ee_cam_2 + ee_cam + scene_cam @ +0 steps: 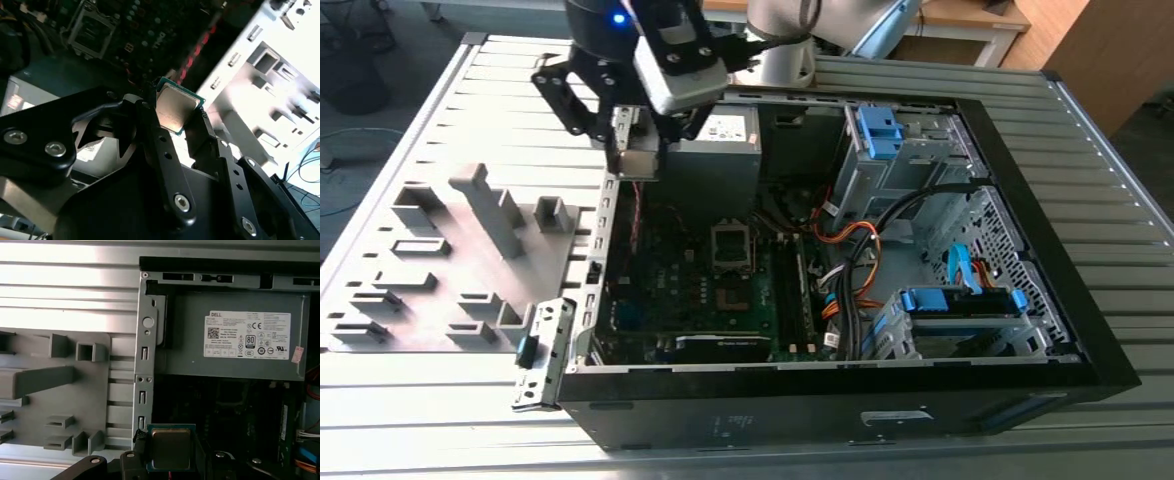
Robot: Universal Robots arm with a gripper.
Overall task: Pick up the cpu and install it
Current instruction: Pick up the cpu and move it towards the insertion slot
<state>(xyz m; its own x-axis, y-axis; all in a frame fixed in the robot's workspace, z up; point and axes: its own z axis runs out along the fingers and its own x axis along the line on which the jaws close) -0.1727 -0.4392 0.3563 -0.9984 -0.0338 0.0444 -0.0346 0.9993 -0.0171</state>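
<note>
I have the cpu (176,107) pinched by two opposite edges, its silver top and green rim turned to the second wrist view. The claw (638,158) is narrowed onto it, with fingers (150,130) touching either side. The arm (781,40) reaches in from the exterior view's top edge, claw pointing down at the counter (1121,180). The cpu hangs above the open case's (1091,310) wall on the exterior view's left, just beside the corner of the grey power supply (235,335). It looks clear of the metal, though I can't be certain. The grey fixture tray (440,260) lies outside that wall. Inside, the motherboard socket (734,245) lies well apart from the cpu.
</note>
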